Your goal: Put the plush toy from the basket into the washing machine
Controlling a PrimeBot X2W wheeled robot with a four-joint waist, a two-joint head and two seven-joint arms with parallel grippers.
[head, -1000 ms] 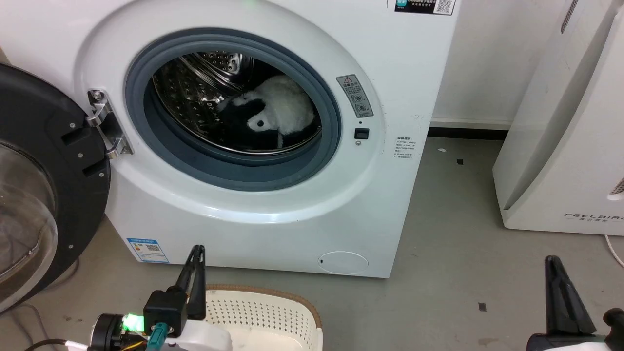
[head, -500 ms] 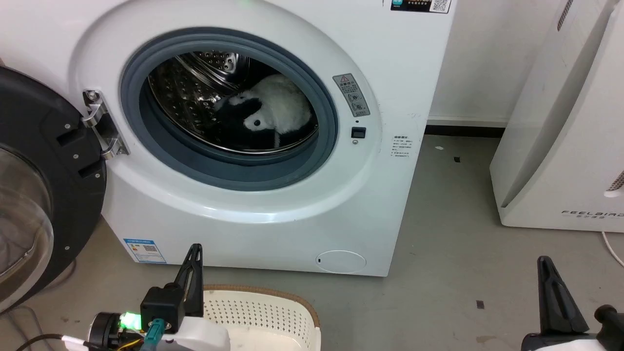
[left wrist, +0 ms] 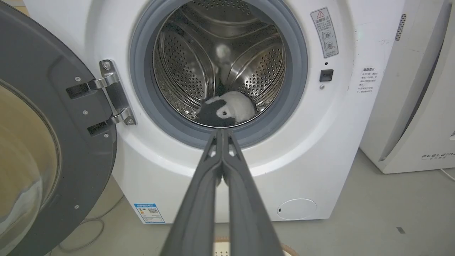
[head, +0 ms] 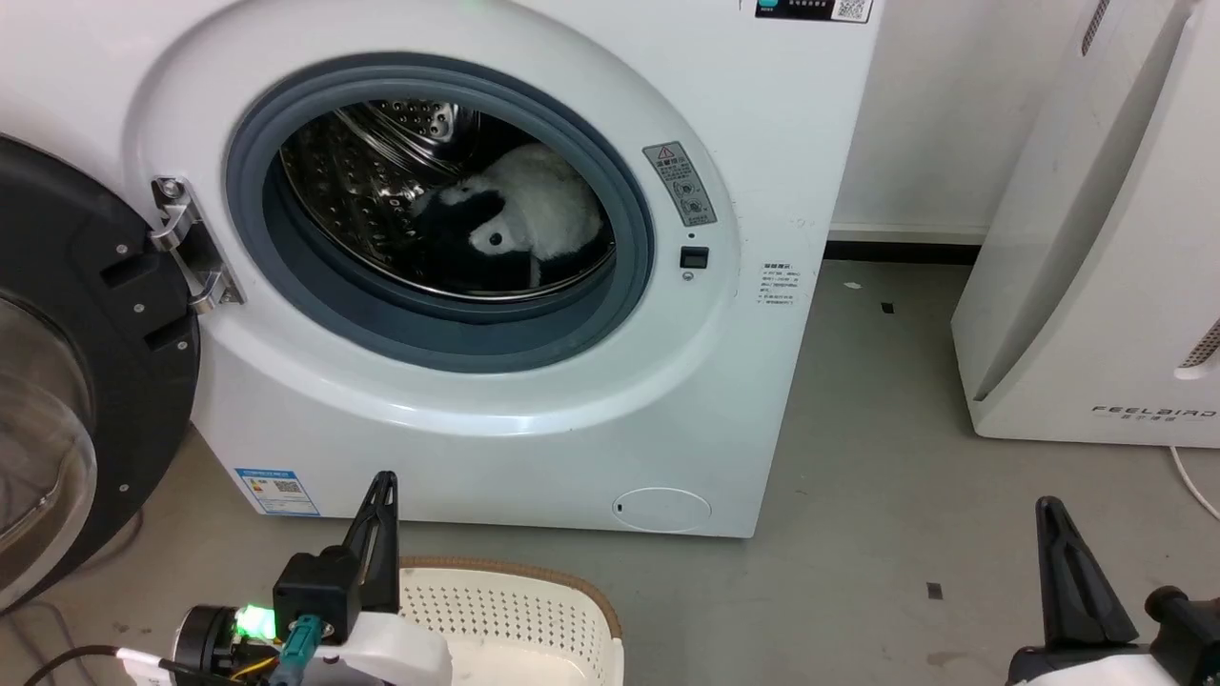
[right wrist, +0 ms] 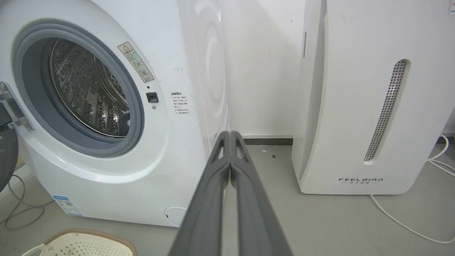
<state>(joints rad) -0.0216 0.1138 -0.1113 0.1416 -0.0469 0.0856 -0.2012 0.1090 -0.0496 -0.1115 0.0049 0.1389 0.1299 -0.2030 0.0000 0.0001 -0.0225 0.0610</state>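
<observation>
The black-and-white plush toy (head: 519,229) lies inside the steel drum of the white washing machine (head: 534,419), also seen low in the drum as the plush toy (left wrist: 229,111) through the grey door ring. The round black-framed door (head: 67,381) hangs wide open at the left. The cream basket (head: 519,610) stands on the floor in front of the machine, its inside mostly cut off by the frame edge. My left gripper (head: 381,486) is shut with nothing in it, just left of the basket's rim. My right gripper (head: 1048,510) is shut and holds nothing, low at the right over the floor.
The white FEELBIRD appliance (head: 1096,286) stands right of the washer, with a strip of grey floor (head: 877,457) between them. White cables (right wrist: 408,224) trail on the floor by that appliance, and a dark cable (right wrist: 21,209) lies under the open door.
The head camera has shifted a little, sliding the whole scene left and slightly up. The plush toy stays in the drum and both grippers stay shut in about the same places.
</observation>
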